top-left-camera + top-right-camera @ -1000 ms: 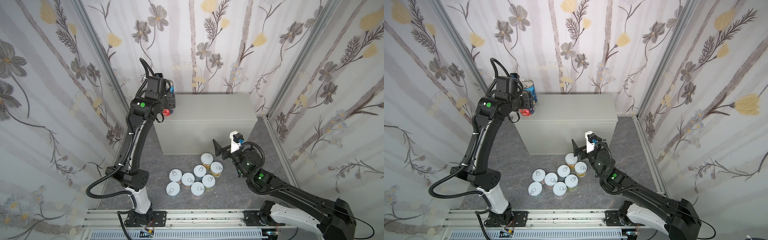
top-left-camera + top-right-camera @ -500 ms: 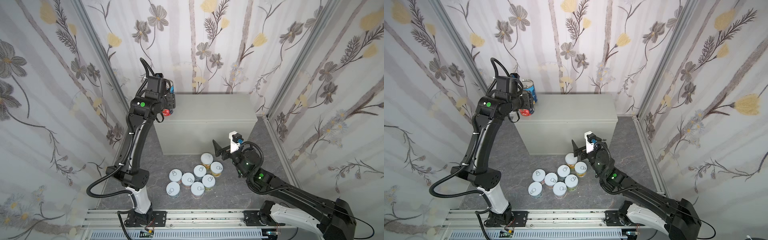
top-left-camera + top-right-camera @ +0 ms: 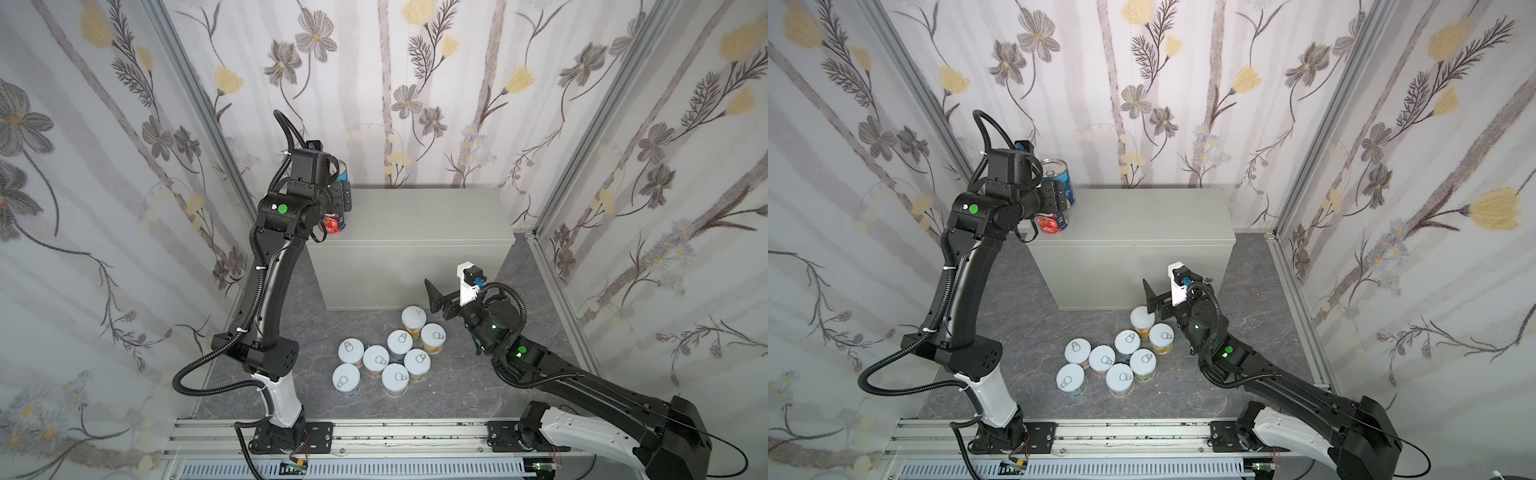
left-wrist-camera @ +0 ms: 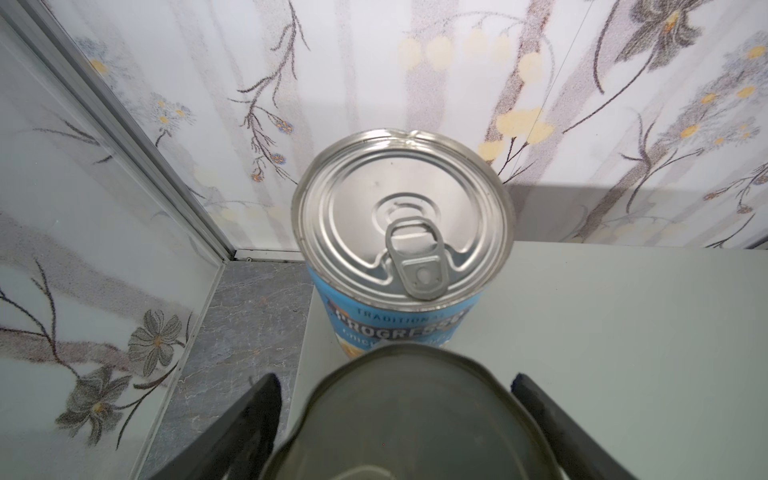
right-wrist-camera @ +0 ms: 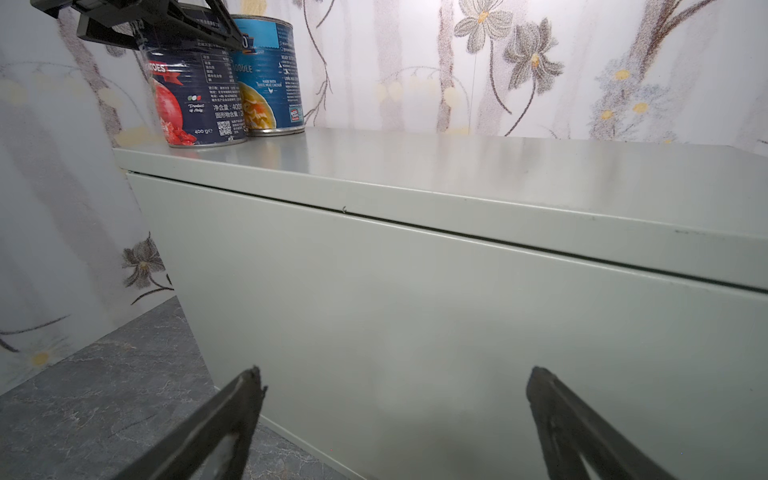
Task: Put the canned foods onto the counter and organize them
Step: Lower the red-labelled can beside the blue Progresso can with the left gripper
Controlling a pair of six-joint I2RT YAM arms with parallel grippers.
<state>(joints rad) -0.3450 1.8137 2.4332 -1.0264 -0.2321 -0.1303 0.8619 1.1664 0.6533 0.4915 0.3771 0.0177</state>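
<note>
At the left end of the tabletop (image 3: 415, 220), the navy tomato can (image 3: 1053, 222) was flanked by the parted left jaws.
Slivers of space were seen between those jaws and the can's sides in the left wrist view, so no clamping was shown; the can was stood upright near the front left corner. Directly behind it, touching or very nearly so, the blue-label can (image 4: 401, 216) was stood upright too, close to the back wall (image 4: 374, 62). The right jaws were spread wide and empty, held low before the grey front panel (image 5: 415, 332) under the tabletop, close to the nearest of the short pale-lidded cans (image 3: 376, 360). Those eight were clustered upright on the dark marbled floor (image 3: 453, 386) in front of the panel, several of them touching.
</note>
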